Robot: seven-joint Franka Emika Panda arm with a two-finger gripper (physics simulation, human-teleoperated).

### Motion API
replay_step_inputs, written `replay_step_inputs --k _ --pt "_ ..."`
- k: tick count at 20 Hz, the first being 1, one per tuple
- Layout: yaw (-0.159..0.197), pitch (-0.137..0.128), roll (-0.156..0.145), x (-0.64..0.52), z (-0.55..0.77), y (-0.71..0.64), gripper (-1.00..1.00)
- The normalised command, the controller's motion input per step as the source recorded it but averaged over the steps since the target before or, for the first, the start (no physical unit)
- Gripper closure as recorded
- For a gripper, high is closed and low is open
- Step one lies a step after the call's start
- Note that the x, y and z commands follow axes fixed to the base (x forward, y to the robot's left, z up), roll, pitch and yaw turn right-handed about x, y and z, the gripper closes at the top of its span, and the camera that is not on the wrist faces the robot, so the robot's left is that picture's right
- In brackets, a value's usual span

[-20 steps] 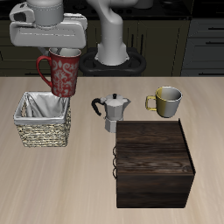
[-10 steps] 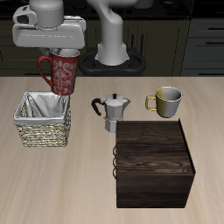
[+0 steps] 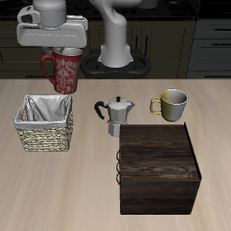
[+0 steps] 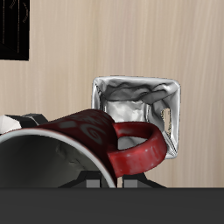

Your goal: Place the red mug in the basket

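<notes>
Exterior view: red mug (image 3: 64, 71) already lifted, gripped by closed jaws of gripper (image 3: 63, 51) high above desk (image 3: 81, 180), just beyond basket's (image 3: 42, 124) far rim; left: lowering in, releasing.

The gripper (image 3: 61, 50) holds the red mug (image 3: 63, 72) by its rim, clear of the table (image 3: 81, 180), above and just behind the basket (image 3: 43, 124). In the wrist view the basket (image 4: 140, 109) lies below the mug (image 4: 96, 140). A moka pot (image 3: 115, 115) stands beside the basket, near the table's middle. A second mug (image 3: 171, 104) stands beyond the pot, apart from it. A wooden box (image 3: 159, 169) sits in front of both, toward the table's front edge.
</notes>
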Motion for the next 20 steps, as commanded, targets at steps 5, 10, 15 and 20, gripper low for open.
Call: replay_step_inputs --k 5,10,15,20 --pt "-0.020 0.000 -0.024 -0.02 -0.05 -0.06 1.00" --pt "-0.051 -0.047 -0.044 -0.13 0.19 -0.30 1.00" --pt "0.002 -0.015 -0.031 -0.03 0.01 -0.14 1.00" --pt "-0.014 0.044 -0.035 0.13 -0.23 -0.14 1.00"
